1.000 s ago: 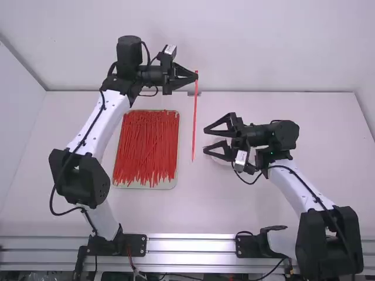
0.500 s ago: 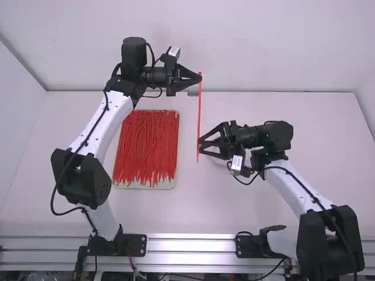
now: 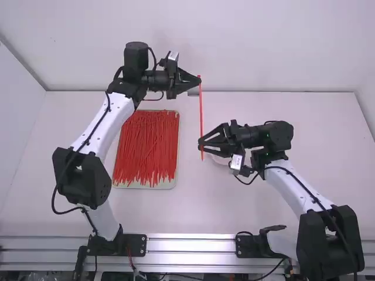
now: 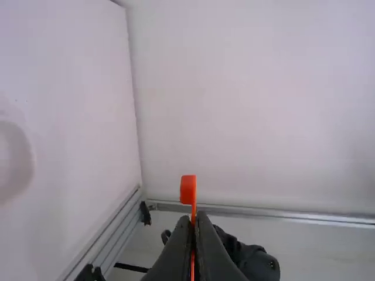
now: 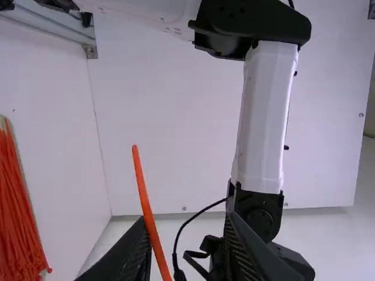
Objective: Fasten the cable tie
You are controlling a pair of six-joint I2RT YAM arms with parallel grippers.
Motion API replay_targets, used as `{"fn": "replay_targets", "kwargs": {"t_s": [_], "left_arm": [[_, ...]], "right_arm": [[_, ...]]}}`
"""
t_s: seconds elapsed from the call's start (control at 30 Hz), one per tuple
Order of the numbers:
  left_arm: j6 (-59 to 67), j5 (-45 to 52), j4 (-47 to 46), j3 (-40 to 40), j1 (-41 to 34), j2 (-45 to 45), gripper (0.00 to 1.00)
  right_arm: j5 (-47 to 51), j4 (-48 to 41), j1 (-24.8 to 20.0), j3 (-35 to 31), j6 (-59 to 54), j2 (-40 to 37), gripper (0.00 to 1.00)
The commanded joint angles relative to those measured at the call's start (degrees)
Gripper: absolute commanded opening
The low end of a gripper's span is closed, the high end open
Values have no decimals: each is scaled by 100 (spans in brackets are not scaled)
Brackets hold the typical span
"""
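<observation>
**White table, one tie held up between two arms**

From above, the white table (image 3: 328, 129) carries a pile of spare red ties (image 3: 146, 146) left of the middle. Over the far side, the left gripper (image 3: 196, 83) holds a single red cable tie (image 3: 201, 117) that stretches out level towards the front. The right gripper (image 3: 203, 146) sits at its free end.

At the left wrist, the fingers are clamped on the strap just below the tie's head (image 4: 188, 190), which sticks out past the tips.

At the right wrist, the jaws are partly open and closing, but grip nothing. The tail runs between them, close to one finger; whether it touches is unclear.

The step in hand looks like taking the free tail. Next, the right jaws should pinch it near the tip, then curl it up towards the head's slot, keeping the tip lined up squarely.
</observation>
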Motion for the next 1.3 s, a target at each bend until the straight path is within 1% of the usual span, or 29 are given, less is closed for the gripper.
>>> {"fn": "replay_targets", "kwargs": {"t_s": [0.0, 0.1, 0.17, 0.2, 0.37, 0.4, 0.43, 0.53, 0.6, 0.63, 0.73, 1.27], "left_arm": [[22, -17, 15, -33, -81, -63, 2], [-17, -15, 55, -31, -52, -63, 2], [-20, 4, 118, -31, -55, -66, 2], [-15, 2, 122, -31, -52, -63, 2], [-17, 0, 157, -31, -52, -63, 2], [-20, 0, 166, -31, -59, -63, 2], [-17, -2, 160, -31, -57, -63, 2], [-17, 2, 157, -31, -57, -63, 2], [-17, 0, 160, -31, -57, -63, 2], [-17, 0, 160, -31, -57, -63, 2], [-13, -11, 160, -31, -57, -63, 2], [37, 2, 160, -31, -57, -63, 2]], "right_arm": [[33, 31, -35, -42, 28, 7, 32], [52, 26, -142, -42, 28, 7, 32], [50, 24, -184, -42, 28, 7, 27], [50, 9, -175, -42, 31, 7, 26], [52, 11, -181, -42, 28, 7, 25], [85, 9, -170, -42, 31, 7, 22], [140, 7, -160, -42, 33, 7, 17], [136, 11, -184, -42, 31, 7, 15], [136, 9, -214, -42, 76, 7, 2], [136, 9, -214, -42, 96, 7, 0], [151, 24, -212, -42, 376, 7, 0], [140, 13, -221, -42, 520, 7, 0]]}}
